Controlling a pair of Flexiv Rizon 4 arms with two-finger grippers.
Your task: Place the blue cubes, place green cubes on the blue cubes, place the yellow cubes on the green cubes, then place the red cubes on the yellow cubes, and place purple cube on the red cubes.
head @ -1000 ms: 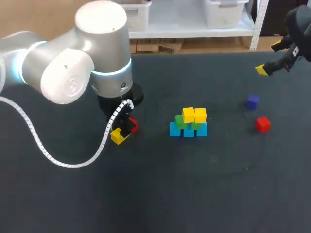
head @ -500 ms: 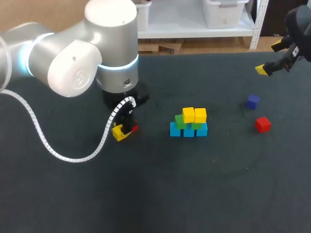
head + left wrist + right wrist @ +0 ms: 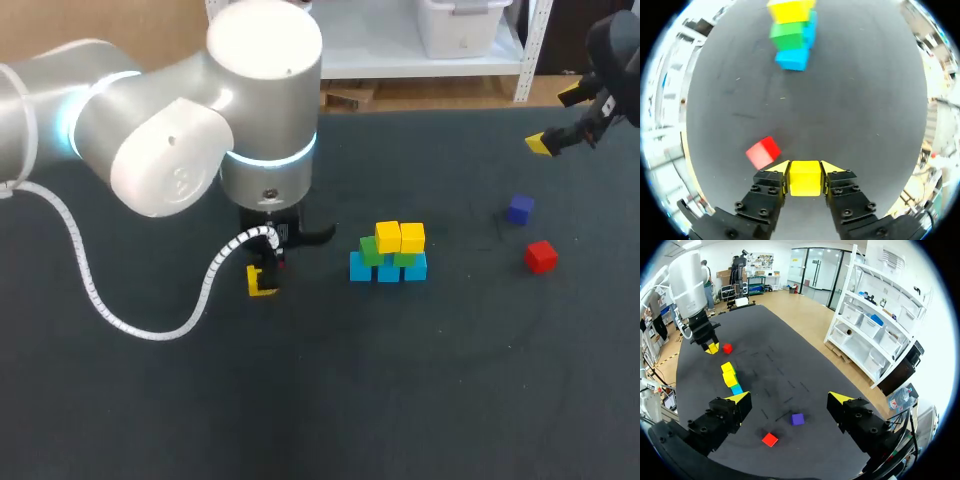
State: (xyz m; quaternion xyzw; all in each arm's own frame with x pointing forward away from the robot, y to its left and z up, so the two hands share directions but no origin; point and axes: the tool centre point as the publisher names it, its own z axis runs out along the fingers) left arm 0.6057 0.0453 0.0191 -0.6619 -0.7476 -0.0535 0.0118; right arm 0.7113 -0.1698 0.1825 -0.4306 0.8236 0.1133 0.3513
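Looking down from the head view, my left gripper hangs near the cube stack, while the purple cube and a red cube lie nearer my right gripper. At the left wrist, my fingers pinch a yellow cube, with a second red cube just beside them. At the right wrist, my fingers stand spread wide.

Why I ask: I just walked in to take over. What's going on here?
The left tool is shut on a yellow cube, off to one side of the stack, with a red cube beside it. The stack shows blue, green and yellow layers. The right tool is open and holds nothing. A purple cube and a second red cube lie loose on the table.
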